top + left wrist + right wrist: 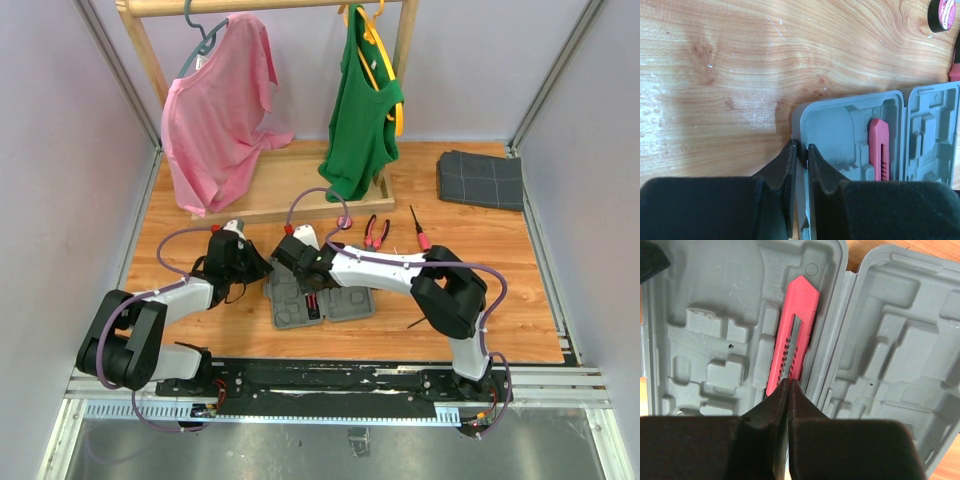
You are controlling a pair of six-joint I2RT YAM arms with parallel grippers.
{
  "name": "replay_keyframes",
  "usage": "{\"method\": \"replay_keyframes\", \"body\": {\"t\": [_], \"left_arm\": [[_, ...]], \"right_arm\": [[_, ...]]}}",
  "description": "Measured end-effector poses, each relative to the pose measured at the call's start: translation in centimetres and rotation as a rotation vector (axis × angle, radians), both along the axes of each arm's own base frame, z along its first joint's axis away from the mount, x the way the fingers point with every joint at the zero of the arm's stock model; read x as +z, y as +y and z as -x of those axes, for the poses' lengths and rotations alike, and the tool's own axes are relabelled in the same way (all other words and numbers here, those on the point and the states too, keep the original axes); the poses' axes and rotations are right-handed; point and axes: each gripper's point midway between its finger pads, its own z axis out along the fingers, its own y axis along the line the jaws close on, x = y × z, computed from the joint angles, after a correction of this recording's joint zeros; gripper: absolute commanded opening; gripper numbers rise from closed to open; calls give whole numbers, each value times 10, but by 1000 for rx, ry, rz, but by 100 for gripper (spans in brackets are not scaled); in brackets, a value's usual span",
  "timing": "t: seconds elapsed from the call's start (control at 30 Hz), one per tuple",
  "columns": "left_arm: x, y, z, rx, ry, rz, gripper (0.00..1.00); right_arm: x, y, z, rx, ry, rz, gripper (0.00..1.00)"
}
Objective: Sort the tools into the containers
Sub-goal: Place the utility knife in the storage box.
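Seating of the pink knife [795, 330] into the grey case [345, 305], by the look of it. Lies lengthwise in the left half of the case, at the 3 o'clock side of that half, just beside the hinge, pointed end toward 12 o'clock in the right wrist view. Appears to sit in its slot; cannot tell whether fully down.

Right hand [789, 385]: closed tight, nothing between the fingers, tips resting at the knife's 6 o'clock end. Left hand [801, 150]: closed on the case's rim at its 9 o'clock edge, apparently pinning the case to the wooden surface [500, 300].

To finish well: press straight down with the closed tips, never sideways, so as not to lever the knife out of its slot. Hold the left grip firm against sliding or folding of the halves. Lift off vertically once flat, then look for a raised end.

Outside the case, at about 1 o'clock from it in the top view: pliers [376, 232] and a thin screwdriver [420, 230], both well apart from the hands. Approach from above, opening only after clearing the case wall.
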Motion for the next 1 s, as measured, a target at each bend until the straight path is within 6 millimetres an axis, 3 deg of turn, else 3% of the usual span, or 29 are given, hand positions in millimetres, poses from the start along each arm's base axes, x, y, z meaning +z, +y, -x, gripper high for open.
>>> {"method": "replay_keyframes", "body": {"t": [0.23,0.6,0.83,0.93,1.0], "left_arm": [[0,0,0,-1,-1,1,14],[0,-2,0,-11,-1,9,15],[1,-2,0,-9,-3,9,16],[1,-2,0,-9,-3,9,18],[1,-2,0,-9,-3,9,19]], "right_arm": [[1,0,0,-10,-10,-19,1],[26,2,-1,50,-48,-59,32],[81,4,-9,99,-155,-167,40],[104,-5,-9,94,-209,-224,42],[109,-16,-9,80,-231,-237,44]]}}
